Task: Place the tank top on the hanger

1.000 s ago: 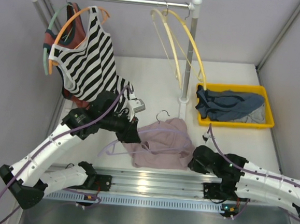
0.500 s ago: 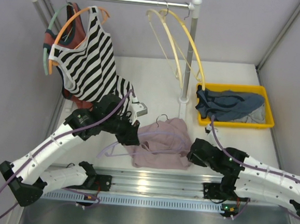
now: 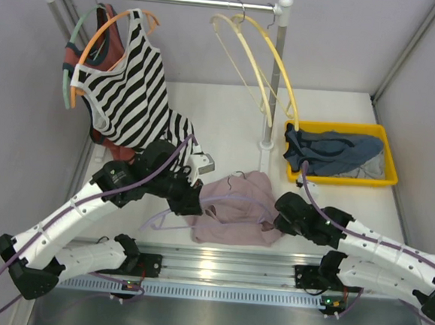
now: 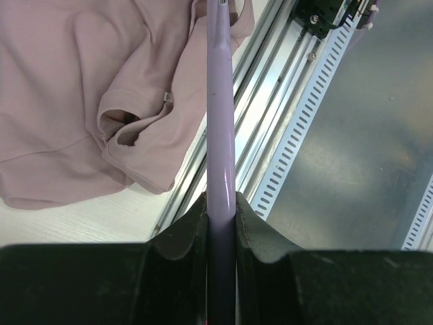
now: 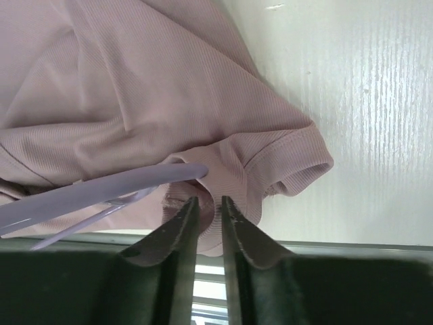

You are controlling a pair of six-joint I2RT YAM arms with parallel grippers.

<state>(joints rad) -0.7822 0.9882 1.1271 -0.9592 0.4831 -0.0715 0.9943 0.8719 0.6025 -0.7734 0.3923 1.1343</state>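
Only one pincer grasps: the left gripper holds the lavender hanger, the right gripper is slightly open over the tank top, which should next slide over the hanger's arm.

No legible text, brand, number or sign in any of the three views. A small pale tag sits at a seam of the tank top, up and to the left of the left tool. It is too small to tell whether it carries any print.
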